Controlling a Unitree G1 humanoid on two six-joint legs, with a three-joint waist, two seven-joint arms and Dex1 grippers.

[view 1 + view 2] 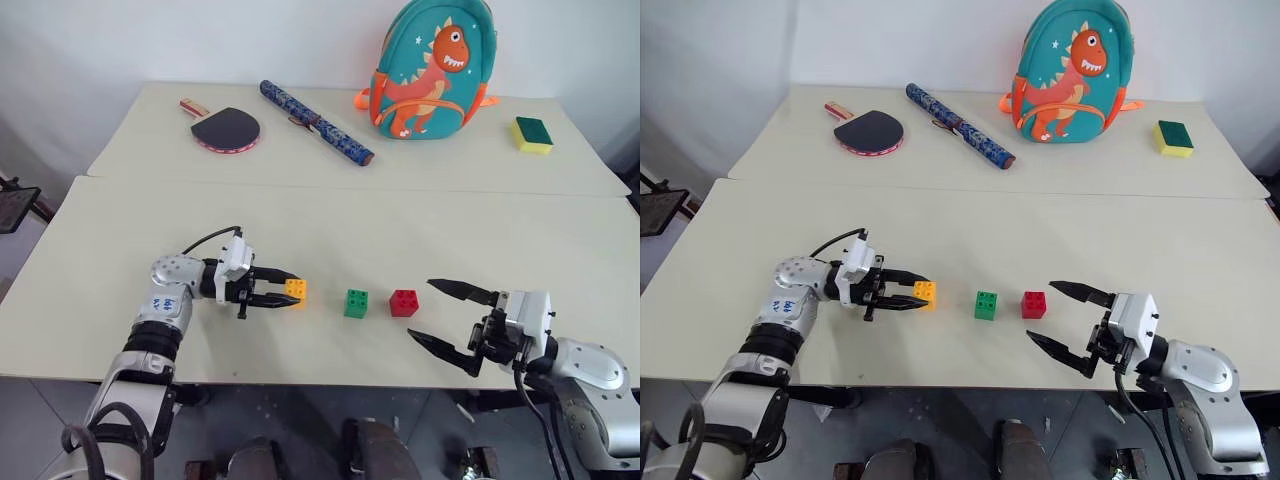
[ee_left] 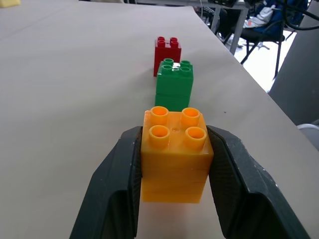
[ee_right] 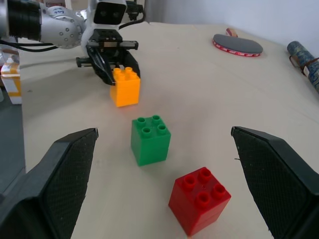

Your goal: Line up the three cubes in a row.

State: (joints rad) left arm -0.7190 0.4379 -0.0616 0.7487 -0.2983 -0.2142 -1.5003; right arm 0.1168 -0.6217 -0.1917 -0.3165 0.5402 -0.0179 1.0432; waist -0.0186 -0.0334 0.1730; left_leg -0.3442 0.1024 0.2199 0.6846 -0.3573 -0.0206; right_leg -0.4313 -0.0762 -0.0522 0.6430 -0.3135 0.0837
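Head views, cubes: the yellow-orange cube (image 1: 296, 290), green cube (image 1: 356, 303) and red cube (image 1: 404, 302) sit near the front edge of the counter (image 1: 330, 225), roughly in a line. Green and red are close together; the yellow-orange one is set a little further off.

Head views, left hand: the left hand (image 1: 283, 292) reaches in level from the robot's left, its two black fingers closed on the yellow-orange cube.

Head views, right hand: the right hand (image 1: 440, 315) hovers just beside the red cube, jaws spread wide and holding nothing.

Head views, far counter: a paddle (image 1: 222, 127), a patterned tube (image 1: 316, 122), a dinosaur backpack (image 1: 432, 68) and a sponge (image 1: 532, 134) lie well apart from the work.

Left wrist view, grip: the fingers (image 2: 115, 184) press the two opposite side walls of the yellow-orange cube, studs up. Green and red stand beyond it, almost in line.

Right wrist view, row: the red cube is nearest, then green, then yellow-orange in the left hand's grip. The right hand's own fingers (image 3: 60, 177) stand far apart on either side.

Handling, judgement: these look like light, rigid plastic blocks with smooth, somewhat slippery walls. They should slide or tip easily if nudged. The flat side walls, low on the body, are the best place to hold; the studded top gives a poorer purchase.

Progress, judgement: the row is nearly formed. The yellow-orange cube likely needs only setting down in line with the other two.
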